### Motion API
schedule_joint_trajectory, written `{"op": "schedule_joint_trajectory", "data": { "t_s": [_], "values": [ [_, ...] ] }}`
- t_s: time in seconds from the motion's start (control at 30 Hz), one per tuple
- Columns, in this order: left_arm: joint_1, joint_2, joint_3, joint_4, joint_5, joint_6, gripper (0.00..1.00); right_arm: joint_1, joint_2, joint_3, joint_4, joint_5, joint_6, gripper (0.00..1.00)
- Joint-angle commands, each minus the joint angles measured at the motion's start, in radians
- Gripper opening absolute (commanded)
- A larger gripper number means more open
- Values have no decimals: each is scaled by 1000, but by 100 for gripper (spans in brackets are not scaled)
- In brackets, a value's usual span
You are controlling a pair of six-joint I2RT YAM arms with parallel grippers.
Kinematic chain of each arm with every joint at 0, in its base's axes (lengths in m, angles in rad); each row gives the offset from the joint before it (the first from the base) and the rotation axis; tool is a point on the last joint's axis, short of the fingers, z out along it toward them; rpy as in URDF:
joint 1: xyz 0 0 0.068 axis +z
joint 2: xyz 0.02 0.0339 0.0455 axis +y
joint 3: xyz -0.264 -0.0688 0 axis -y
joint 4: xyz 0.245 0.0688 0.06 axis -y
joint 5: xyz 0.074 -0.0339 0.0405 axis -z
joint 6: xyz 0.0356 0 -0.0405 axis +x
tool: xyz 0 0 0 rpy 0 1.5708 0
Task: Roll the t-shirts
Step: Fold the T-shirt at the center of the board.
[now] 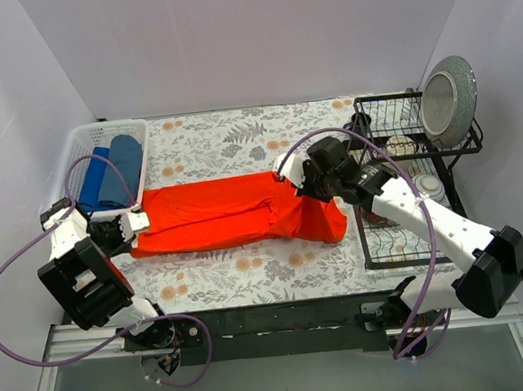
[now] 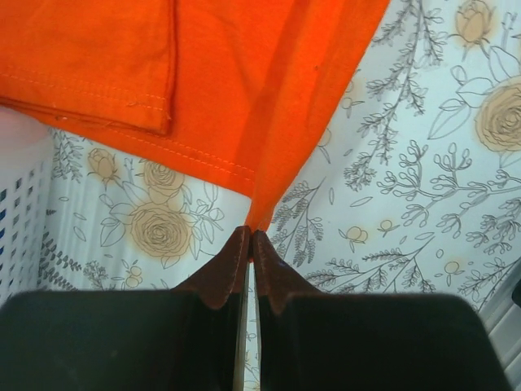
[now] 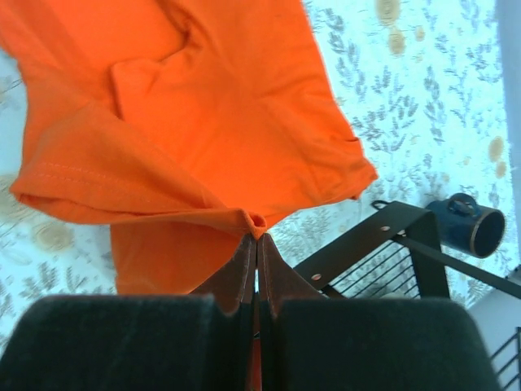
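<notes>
Left gripper (image 2: 250,236) pinches bright orange-red cloth t-shirt (image 1: 236,214) corner | right gripper (image 3: 257,238) clenched on opposite hem

Saw a bench (image 1: 213,149) covered by a white cloth printed with grey leaves and tan roses. Found a white plastic lattice basket (image 1: 76,142) at its far left corner. Noted a black wire dish rack (image 1: 393,250) along the right side, running from the back edge toward the near edge. Spotted a grey patterned plate (image 1: 449,99) standing on edge in the rack's back right corner. Made out a white bowl (image 1: 426,185) lower down in the rack, and a dark blue mug (image 3: 468,226) with a handle just beside the rack's back left corner. Saw plain pale walls (image 1: 231,35) on three sides.
</notes>
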Motion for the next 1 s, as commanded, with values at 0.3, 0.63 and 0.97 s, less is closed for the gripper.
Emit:
{"op": "schedule_joint_trajectory", "data": {
  "t_s": [0.3, 0.63, 0.97],
  "values": [
    [-95, 38, 96, 168, 118, -260, 0, -109, 147, 145, 127, 81, -53, 1],
    [-206, 41, 71, 337, 65, -464, 0, -161, 234, 208, 142, 48, -109, 1],
    [-211, 44, 61, 411, 3, -520, 0, -184, 320, 261, 151, 32, -130, 1]
  ]
}}
